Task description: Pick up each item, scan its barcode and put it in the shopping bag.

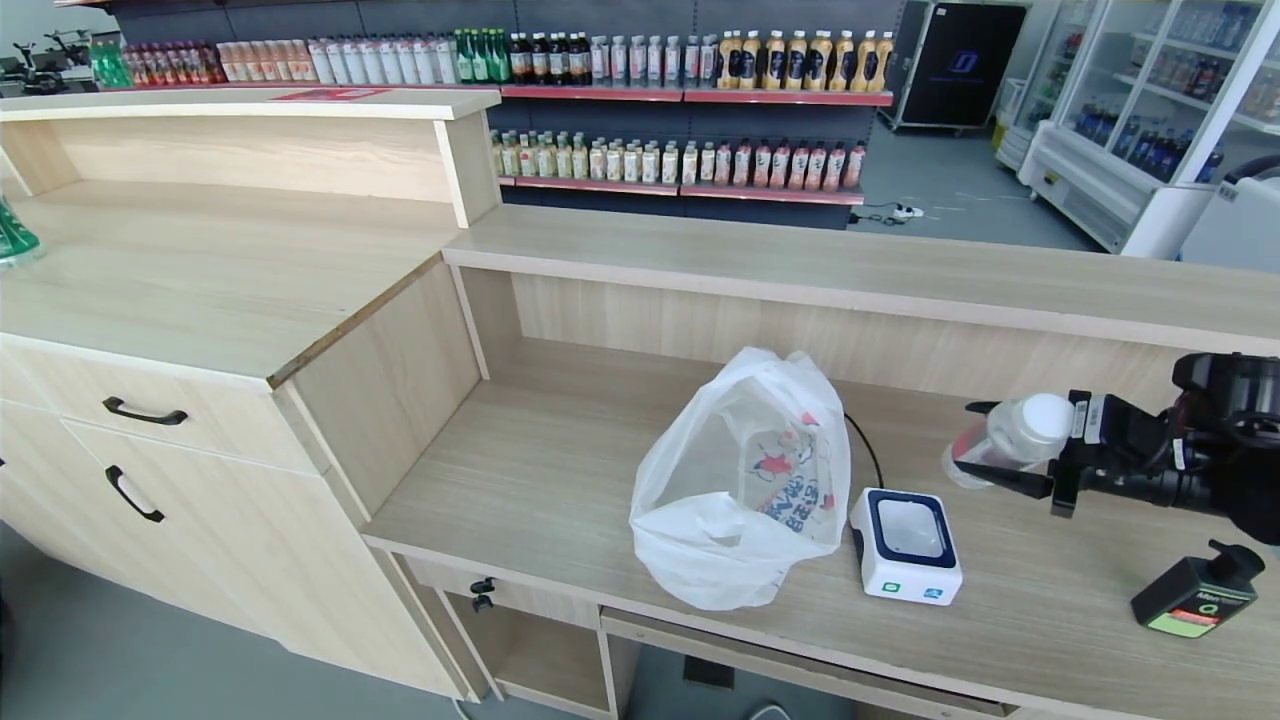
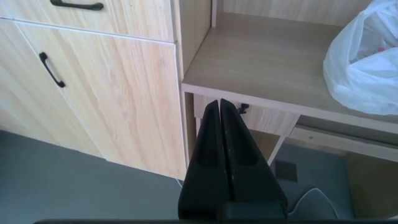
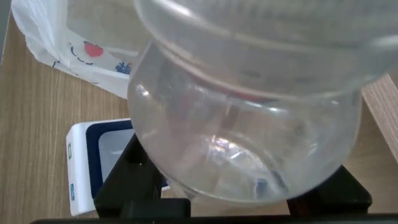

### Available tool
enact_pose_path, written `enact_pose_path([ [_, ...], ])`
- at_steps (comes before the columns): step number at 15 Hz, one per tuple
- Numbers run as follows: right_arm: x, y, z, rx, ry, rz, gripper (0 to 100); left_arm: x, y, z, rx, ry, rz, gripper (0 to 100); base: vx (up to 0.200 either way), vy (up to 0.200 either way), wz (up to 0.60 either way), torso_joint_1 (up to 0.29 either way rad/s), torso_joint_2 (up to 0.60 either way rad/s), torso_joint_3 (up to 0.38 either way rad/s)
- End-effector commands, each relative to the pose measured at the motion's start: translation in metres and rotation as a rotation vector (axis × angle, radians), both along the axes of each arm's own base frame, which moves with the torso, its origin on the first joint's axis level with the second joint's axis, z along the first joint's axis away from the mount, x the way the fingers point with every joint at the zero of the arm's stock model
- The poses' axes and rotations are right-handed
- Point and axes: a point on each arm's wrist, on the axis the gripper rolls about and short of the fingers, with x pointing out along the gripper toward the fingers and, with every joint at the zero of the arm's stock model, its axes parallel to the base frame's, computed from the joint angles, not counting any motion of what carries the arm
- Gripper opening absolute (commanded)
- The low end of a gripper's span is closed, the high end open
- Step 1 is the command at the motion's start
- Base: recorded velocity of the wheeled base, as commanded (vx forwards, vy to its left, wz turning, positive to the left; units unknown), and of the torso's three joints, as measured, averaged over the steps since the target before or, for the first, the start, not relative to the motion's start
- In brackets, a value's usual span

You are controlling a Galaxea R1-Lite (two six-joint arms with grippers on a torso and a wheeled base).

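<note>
Up close, the clear bottle [image 3: 249, 118] sits squeezed in the right gripper [image 1: 972, 438], in the air over the counter [image 1: 540, 480], near the scanner [image 1: 905, 545]. The white shopping bag [image 1: 740, 480] stands just beside the scanner. The left gripper [image 2: 220, 104] is pinched closed on nothing, high by the cupboard [image 2: 93, 93].

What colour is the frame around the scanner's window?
Dark blue, on the white scanner; clearest in the head view.

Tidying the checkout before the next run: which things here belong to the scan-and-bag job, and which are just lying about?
Job: clear bottle in the right gripper, scanner, bag, black pump bottle.
Lying about: shelf drinks, fridges, green bottle at the far left.
</note>
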Motion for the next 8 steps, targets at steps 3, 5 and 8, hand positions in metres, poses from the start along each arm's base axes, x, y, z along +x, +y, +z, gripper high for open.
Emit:
enact_pose_path([
  [3,0.014,0.007,-0.018,-0.025,-0.005,0.046,0,0.000,0.000,0.000,0.001,0.000,0.000,0,0.000,0.000,0.00,0.000,0.00,0.000],
  [5,0.021,0.011,-0.023,-0.043,-0.026,0.071,0,0.000,0.000,0.000,0.001,0.000,0.000,0,0.000,0.000,0.00,0.000,0.00,0.000],
  [8,0.032,0.016,-0.023,-0.045,-0.063,0.101,0,0.000,0.000,0.000,0.001,0.000,0.000,0,0.000,0.000,0.00,0.000,0.00,0.000],
])
